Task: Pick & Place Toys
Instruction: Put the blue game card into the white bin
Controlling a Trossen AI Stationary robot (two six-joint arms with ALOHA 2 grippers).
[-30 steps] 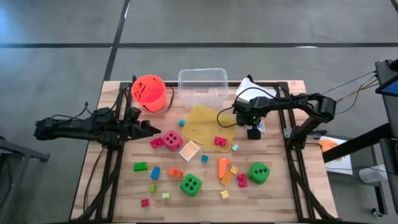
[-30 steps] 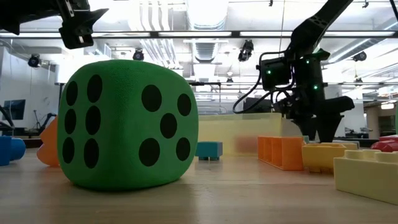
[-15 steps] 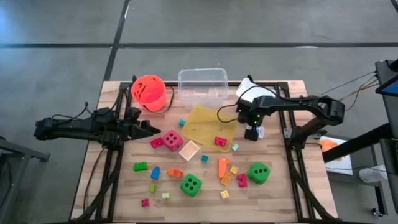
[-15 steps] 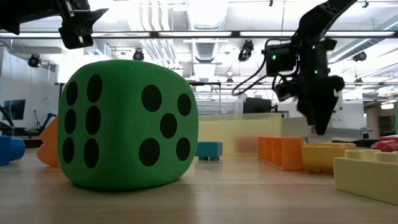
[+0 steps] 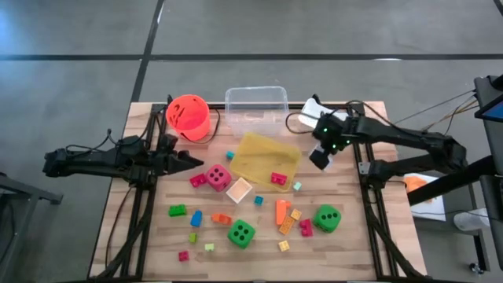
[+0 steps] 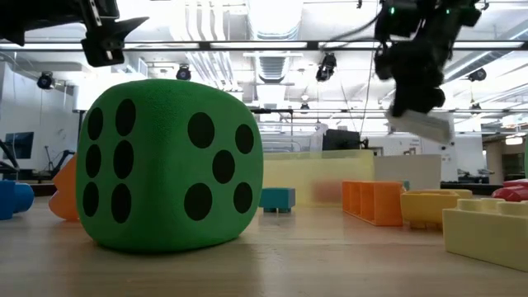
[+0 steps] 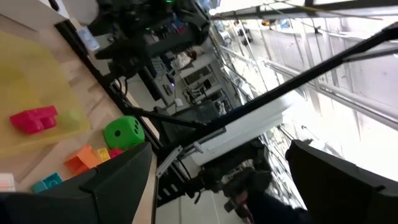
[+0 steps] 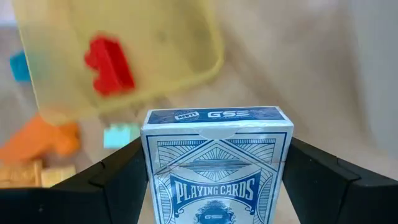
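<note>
Over at the far right of the worktop (image 5: 157, 244), the right pincer (image 5: 323, 156) has climbed since a second ago: it was low beside the yellow tray (image 5: 263, 154), and now it hangs well clear of the wood, raised almost straight up. And look what it carries, a deck of playing cards (image 8: 217, 165), a crisp blue-and-white printed cardboard box, clamped between its two dark fingers. In the low view that box shows as a pale slab tilted under the pincer, up near the ceiling lights.

The left pincer (image 5: 187, 162) hasn't budged; it waits at the left of the worktop, prongs spread wide, nothing between them.

The toys stay scattered on the slatted wood: small glossy plastic blocks, a fuzzy green die (image 6: 169, 165) with black dots filling the low view, a second green die (image 5: 328, 218) to the right, a pink die (image 5: 218, 176) mid-table. One red block (image 5: 278, 178) lies on the translucent tray. Behind stand a round orange bucket (image 5: 188, 116) and a clear bin (image 5: 255, 111).
</note>
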